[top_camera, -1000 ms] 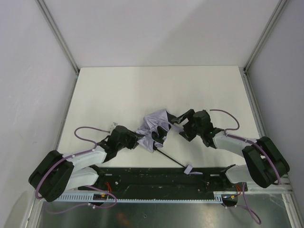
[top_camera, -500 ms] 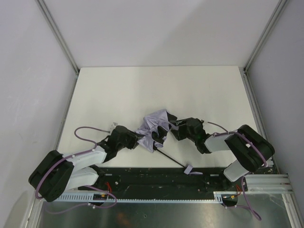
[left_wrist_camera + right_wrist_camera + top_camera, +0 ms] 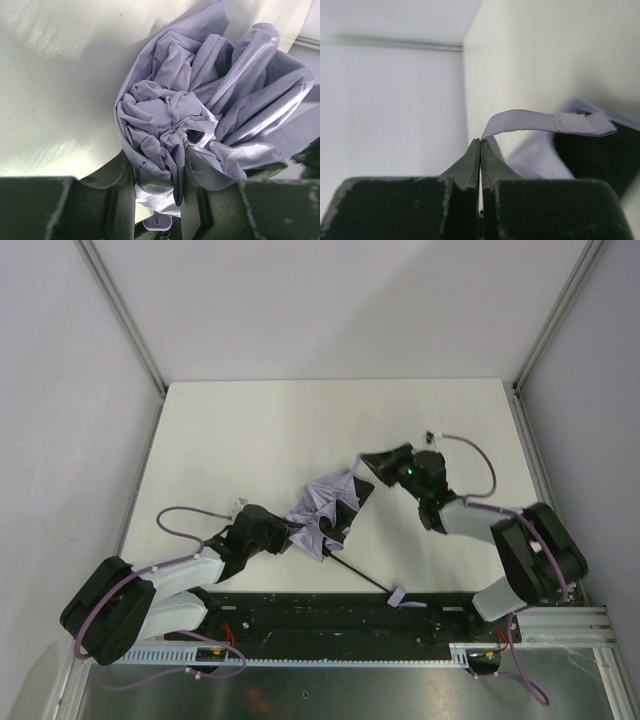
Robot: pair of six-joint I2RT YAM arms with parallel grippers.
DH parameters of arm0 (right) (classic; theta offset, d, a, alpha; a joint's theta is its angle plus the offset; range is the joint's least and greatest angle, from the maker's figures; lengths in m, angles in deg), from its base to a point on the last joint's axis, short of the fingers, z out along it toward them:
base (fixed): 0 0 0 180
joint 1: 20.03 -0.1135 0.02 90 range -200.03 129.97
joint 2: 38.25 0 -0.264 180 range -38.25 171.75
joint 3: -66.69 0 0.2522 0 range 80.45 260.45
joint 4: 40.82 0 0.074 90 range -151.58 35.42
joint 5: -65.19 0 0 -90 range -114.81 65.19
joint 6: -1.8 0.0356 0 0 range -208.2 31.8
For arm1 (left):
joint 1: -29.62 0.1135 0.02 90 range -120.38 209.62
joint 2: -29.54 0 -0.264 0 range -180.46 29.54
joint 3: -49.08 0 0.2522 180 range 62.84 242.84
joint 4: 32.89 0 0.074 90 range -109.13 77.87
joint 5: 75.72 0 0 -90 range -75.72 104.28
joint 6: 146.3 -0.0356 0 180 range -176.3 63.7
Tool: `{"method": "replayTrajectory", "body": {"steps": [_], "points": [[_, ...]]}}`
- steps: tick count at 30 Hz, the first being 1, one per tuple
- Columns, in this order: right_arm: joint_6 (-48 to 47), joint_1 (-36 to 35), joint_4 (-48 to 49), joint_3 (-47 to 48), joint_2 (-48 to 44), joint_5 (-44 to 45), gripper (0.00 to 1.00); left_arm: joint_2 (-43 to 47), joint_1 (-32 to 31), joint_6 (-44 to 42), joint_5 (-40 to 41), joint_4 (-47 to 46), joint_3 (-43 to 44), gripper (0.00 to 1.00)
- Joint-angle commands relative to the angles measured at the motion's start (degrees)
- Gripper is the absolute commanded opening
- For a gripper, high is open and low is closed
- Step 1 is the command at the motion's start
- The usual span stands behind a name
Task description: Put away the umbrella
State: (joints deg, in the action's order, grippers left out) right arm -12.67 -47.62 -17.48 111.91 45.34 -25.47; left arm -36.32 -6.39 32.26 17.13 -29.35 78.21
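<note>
Umbrella position: the umbrella [image 3: 328, 512] lies on the table [image 3: 300, 420] between the two arms, canopy bunched and loose, nearer the front edge than the back.
Shaft: the black shaft [image 3: 360, 577] is drawn out, running from the canopy toward the handle [image 3: 397, 595], which sits right at the near edge beside the base rail.
Left gripper: the left gripper [image 3: 157, 167] is clamped around a thick wad of canopy folds, a finger on each side of the fabric.
Right gripper: the right gripper [image 3: 480, 145] has its fingertips pressed together partway along the strap [image 3: 530, 120], lifted off the table beyond the canopy's far side.
Strap: taut in a shallow arc, with its fastening tab [image 3: 571, 121] near the free end. The matching patch is not visible.
Step in hand (judged): drawing the strap out to wrap and close the canopy.
Risk, slip: the pinch holds the strap partway along, but a harder pull could strip it free.
Risk, drag: tension may haul the fabric out of the left clamp or swing the whole umbrella.
Risk, loose folds: uneven pleats could bulge past the strap and keep the tab from meeting its mate.
Risk, shaft: left extended, the handle may catch on the rail.
</note>
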Motion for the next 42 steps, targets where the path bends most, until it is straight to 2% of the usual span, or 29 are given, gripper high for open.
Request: {"method": "replayTrajectory", "body": {"steps": [1,5,10,13,15,17,19,21,24,28,30,32,34,37,39,42], "points": [[-15.01,2.43,17.66,12.46,9.91,-22.22,0.00,0.65,-0.62,-1.06,2.41,1.63,-1.18,0.00],[-17.36,4.10,34.82,16.60,19.67,-30.70,0.00,1.34,-0.61,-0.58,2.57,1.67,-1.68,0.00],[-18.83,5.60,40.12,19.48,28.17,-32.39,0.00,2.37,-0.72,0.02,2.81,1.61,-2.25,0.00],[-20.85,6.05,38.07,19.75,30.51,-31.39,0.01,2.59,-0.68,0.41,2.95,1.65,-2.31,0.00],[-22.26,6.85,30.95,20.80,31.00,-30.40,0.12,2.61,-0.65,0.66,2.88,1.68,-2.22,0.00],[-23.96,7.86,17.44,22.58,29.54,-28.50,0.26,2.41,-0.64,1.05,2.82,1.65,-2.20,0.00],[-28.07,8.84,-3.47,27.51,28.32,-28.00,0.42,2.23,-0.69,1.57,2.63,1.62,-2.11,0.00],[-35.03,9.68,-22.32,33.44,27.73,-29.46,0.54,2.12,-0.63,1.94,2.41,1.70,-2.06,0.00],[-44.91,10.75,-40.47,36.32,22.74,-27.18,0.68,1.73,-0.64,2.94,2.25,2.11,-2.22,0.00],[-54.36,10.12,-57.83,36.47,13.91,-18.81,0.76,0.69,-0.60,4.29,1.33,2.80,-2.22,0.00],[-58.13,7.19,-61.77,35.42,8.70,-14.07,0.77,0.59,-0.54,4.60,1.18,3.16,-2.18,0.00],[-63.73,1.02,-61.64,33.47,1.27,-8.40,0.79,0.42,-0.55,4.63,1.06,4.01,-1.75,0.00],[-70.16,-8.40,-57.15,29.62,-6.35,-0.98,0.79,0.13,-0.53,4.81,0.94,4.91,-1.16,0.00],[-81.27,-23.82,-45.18,20.52,-16.74,7.00,0.79,-0.49,-0.50,5.22,0.49,5.62,-0.35,0.00],[-86.74,-31.27,-37.96,15.11,-19.53,8.75,0.79,-1.04,-0.43,5.44,0.03,5.84,-0.08,0.00],[-92.20,-38.82,-32.28,12.81,-16.05,11.53,0.79,-1.98,0.21,6.57,-1.38,5.90,-0.34,0.00]]}}
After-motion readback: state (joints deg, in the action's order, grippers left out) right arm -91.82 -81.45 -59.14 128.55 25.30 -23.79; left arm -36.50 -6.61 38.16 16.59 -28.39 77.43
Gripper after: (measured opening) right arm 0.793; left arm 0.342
